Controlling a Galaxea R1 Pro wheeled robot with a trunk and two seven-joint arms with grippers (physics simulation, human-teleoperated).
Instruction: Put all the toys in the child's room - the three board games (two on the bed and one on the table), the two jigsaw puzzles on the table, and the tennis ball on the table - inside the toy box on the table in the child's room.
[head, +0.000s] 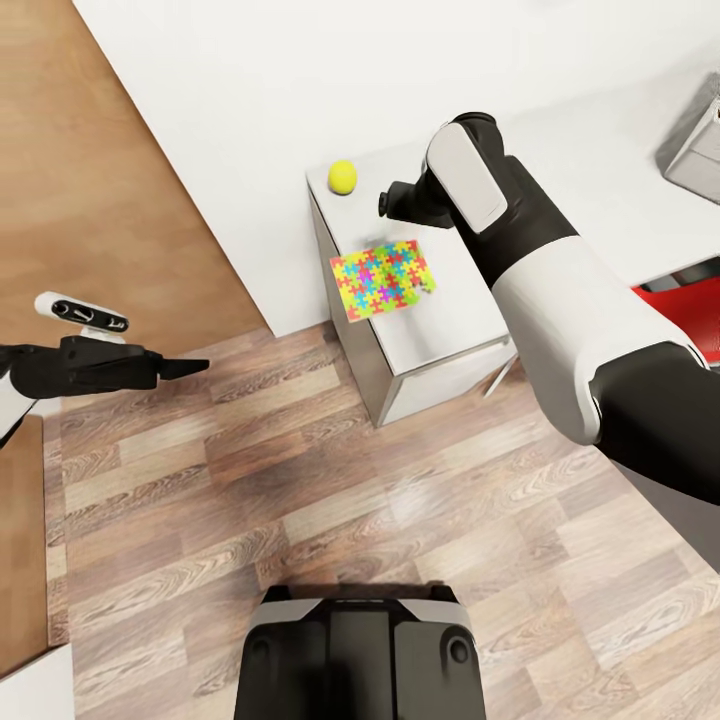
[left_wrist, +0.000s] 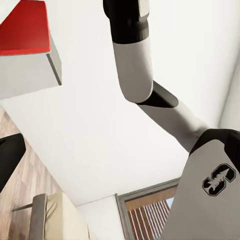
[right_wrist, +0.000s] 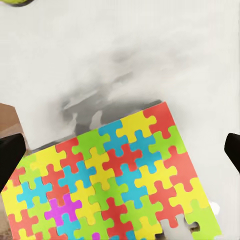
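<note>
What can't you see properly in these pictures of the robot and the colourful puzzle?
- Right gripper: in the head view the white and black right arm hides it; in the right wrist view only dark finger edges show, so its state is unclear.
- Flat multicoloured jigsaw puzzle: cut off by the right wrist picture's edge.
- Round yellow-green tennis ball: a sliver there, whole in the head view.
- Light grey bin: cut by the head view's edge, contents hidden.

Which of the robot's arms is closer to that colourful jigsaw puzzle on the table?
The right. Its gripper hangs just above the jigsaw puzzle on the table, while the left gripper is out over the wooden floor, well off to the side.
</note>
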